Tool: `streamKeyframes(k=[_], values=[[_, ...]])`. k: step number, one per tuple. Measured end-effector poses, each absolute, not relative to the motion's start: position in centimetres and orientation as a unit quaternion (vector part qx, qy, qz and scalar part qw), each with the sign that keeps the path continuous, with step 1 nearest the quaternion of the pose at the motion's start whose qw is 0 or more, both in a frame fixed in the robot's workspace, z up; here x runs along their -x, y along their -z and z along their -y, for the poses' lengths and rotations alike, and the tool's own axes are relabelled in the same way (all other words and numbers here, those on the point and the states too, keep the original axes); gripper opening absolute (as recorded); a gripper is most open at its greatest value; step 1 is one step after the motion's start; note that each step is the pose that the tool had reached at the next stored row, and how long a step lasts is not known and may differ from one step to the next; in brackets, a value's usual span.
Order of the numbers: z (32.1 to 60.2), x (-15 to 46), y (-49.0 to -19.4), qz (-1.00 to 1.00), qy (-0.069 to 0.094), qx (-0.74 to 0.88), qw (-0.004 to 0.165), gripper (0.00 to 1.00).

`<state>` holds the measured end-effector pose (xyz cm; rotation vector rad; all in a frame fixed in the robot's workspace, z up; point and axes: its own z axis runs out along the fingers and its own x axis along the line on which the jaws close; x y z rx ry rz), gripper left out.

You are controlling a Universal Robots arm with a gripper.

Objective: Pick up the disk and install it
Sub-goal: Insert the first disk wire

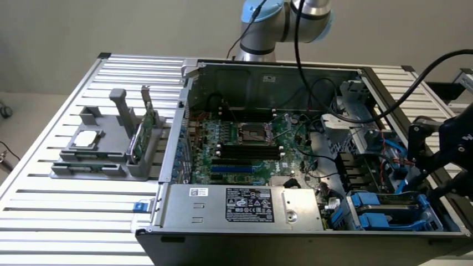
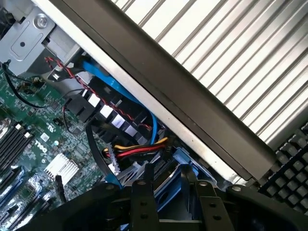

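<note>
The black robot hand (image 1: 432,166) (image 2: 172,195) hangs just above one silver-grey, blue-framed disk (image 1: 391,204), which lies in the drive bay of one open black computer case (image 1: 296,244). The hand is not clenched. One slatted aluminium desk (image 1: 74,221) carries the case, with a pale wall behind.

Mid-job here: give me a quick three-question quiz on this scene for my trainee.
1. True or false: the computer case lies open, with its motherboard exposed.
2. In the exterior view, the gripper is above which part of the case? A) its left wall B) its right side C) its middle
3. Fill in: on the grey fixture, the silver chip lies flat, while the green card stands ____.
Key: 1 true; 2 B; 3 upright.
</note>
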<state>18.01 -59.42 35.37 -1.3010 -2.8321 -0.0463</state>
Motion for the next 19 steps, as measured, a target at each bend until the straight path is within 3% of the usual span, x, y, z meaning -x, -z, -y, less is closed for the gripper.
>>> streamKeyframes(k=[1,2,8,10,12,19], values=[[59.41,-18.01,-35.37,0.906,0.015,0.424,0.012,0.38],[59.41,-18.01,-35.38,0.902,0.015,0.43,0.012,0.31],[59.42,-18.01,-35.38,0.883,0.017,0.468,0.012,0.31],[59.49,-18.01,-35.38,0.881,0.018,0.473,0.013,0.21],[59.63,-18.01,-35.38,0.88,0.019,0.474,0.013,0.21],[59.97,-18.01,-35.21,0.876,0.045,0.479,0.027,0.21]])
